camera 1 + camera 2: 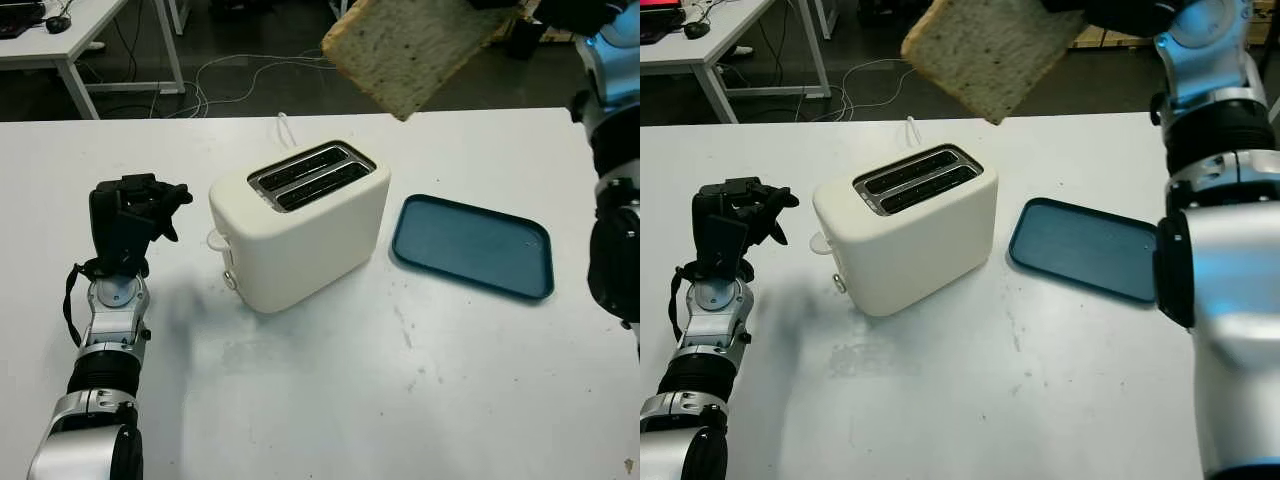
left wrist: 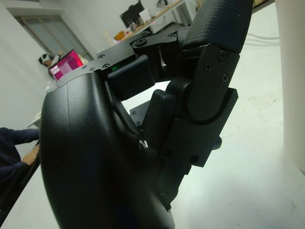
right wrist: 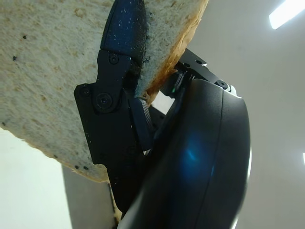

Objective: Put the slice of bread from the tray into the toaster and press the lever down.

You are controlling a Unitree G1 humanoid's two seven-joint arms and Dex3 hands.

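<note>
- The slice of bread (image 1: 410,45) hangs in the air high above the table, above and a little behind the toaster (image 1: 300,225), tilted with one corner pointing down. It is well clear of the slots, so the insertion has not begun.
- The right hand (image 3: 119,95) pinches the slice near its upper edge: in the right wrist view one black finger presses into the crumb face while the crust edge sits against the hand's shell. That edge grip probably leaves the lower part of the slice free to enter a slot.
- The right arm (image 1: 1210,150) is raised at the table's right side, its forearm upright and the hand up at the top of the head views.
- The toaster stands near the middle of the white table (image 1: 400,400), its two slots (image 1: 310,175) open to the top and running diagonally. The slice will likely need turning to line up with one slot before it is lowered.
- The lever (image 1: 217,240) appears to be the small tab on the toaster's end wall facing the left hand; judging by its position, it is not yet pressed.
- The blue tray (image 1: 472,246) lies empty just right of the toaster.
- The left hand (image 1: 135,215) is raised over the table left of the toaster, close to the lever end, fingers curled and holding nothing. It seems well placed to press the lever.
</note>
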